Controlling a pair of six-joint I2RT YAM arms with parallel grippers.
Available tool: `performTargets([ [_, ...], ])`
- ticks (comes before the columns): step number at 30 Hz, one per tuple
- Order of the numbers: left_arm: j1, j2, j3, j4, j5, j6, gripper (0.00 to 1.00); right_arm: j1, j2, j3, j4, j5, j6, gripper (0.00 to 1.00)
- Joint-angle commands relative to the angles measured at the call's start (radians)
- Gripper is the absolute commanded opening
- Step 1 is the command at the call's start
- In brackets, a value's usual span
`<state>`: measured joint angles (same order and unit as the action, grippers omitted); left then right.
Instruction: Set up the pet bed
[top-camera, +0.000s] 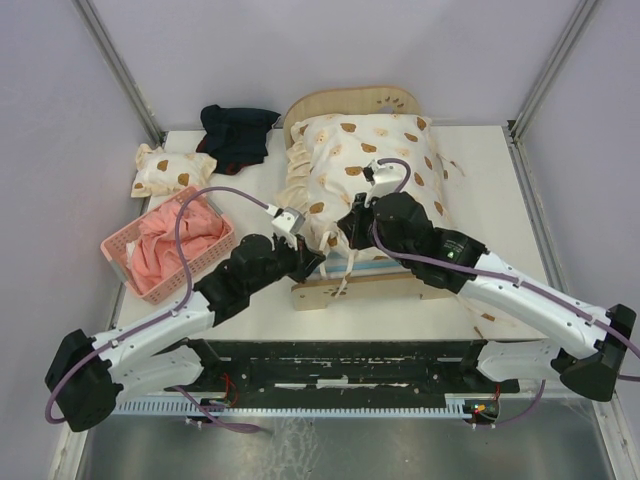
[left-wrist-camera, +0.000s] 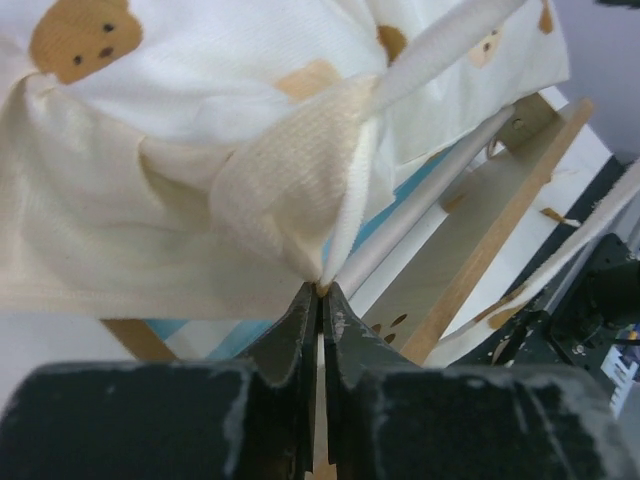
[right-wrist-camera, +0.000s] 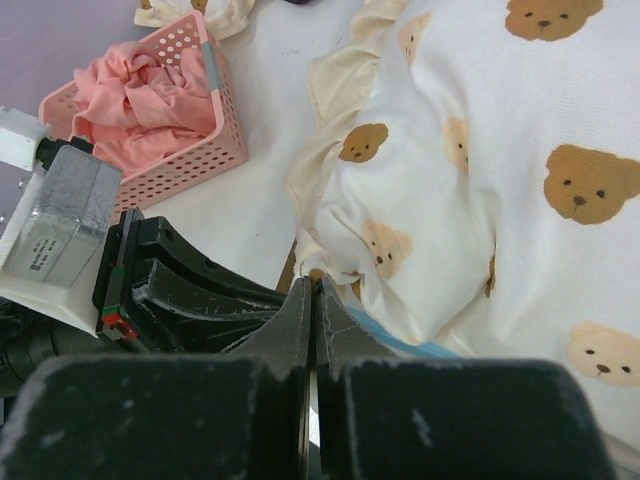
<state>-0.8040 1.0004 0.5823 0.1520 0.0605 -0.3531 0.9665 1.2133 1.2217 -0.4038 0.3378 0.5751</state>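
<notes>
left gripper (left-wrist-camera: 320, 290) is pinched tight on a thin cloth strap at the corner of the bear quilt (left-wrist-camera: 200, 230), right gripper (right-wrist-camera: 312, 285) is closed too at the quilt's edge, can't tell if it's got cloth. pet bed (top-camera: 350, 100) sits mid-table under that quilt, footboard (top-camera: 345, 292) on the near side. thin grip imo, one tug could slip it or drag the light bed along

Pale lilac back wall (top-camera: 330, 50) is closing off 12 o'clock. Matching side walls (top-camera: 45, 200) are running down 9 and 3 o'clock. Two aluminium posts (top-camera: 120, 70) are slanting up from the far corners at 11 and 1. White counter (top-camera: 490, 180) is filling the middle. Scuffed black base plate (top-camera: 350, 365) is lying across 6 o'clock, grey metal sheet (top-camera: 330, 450) showing below it. Light is falling soft and even, shadows showing faint.
</notes>
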Motion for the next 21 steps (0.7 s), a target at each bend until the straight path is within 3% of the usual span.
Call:
performTargets([
  [1, -0.005, -0.055, 0.098, -0.161, -0.114, 0.068, 0.06, -0.006, -0.030, -0.001, 0.036, 0.007, -0.014, 0.02],
  [6, -0.006, -0.087, 0.214, -0.333, -0.206, 0.148, 0.03, -0.008, -0.043, -0.048, 0.048, -0.008, -0.018, 0.02],
  [12, -0.007, -0.018, 0.165, -0.300, -0.099, 0.085, 0.08, -0.010, -0.059, -0.076, 0.029, 0.028, -0.025, 0.02],
  [16, -0.012, -0.005, 0.158, -0.309, -0.105, 0.060, 0.23, -0.012, -0.066, -0.091, 0.006, 0.058, -0.038, 0.02],
  [21, -0.012, -0.065, 0.183, -0.414, -0.285, -0.024, 0.43, -0.013, -0.064, -0.126, -0.028, 0.042, -0.043, 0.02],
])
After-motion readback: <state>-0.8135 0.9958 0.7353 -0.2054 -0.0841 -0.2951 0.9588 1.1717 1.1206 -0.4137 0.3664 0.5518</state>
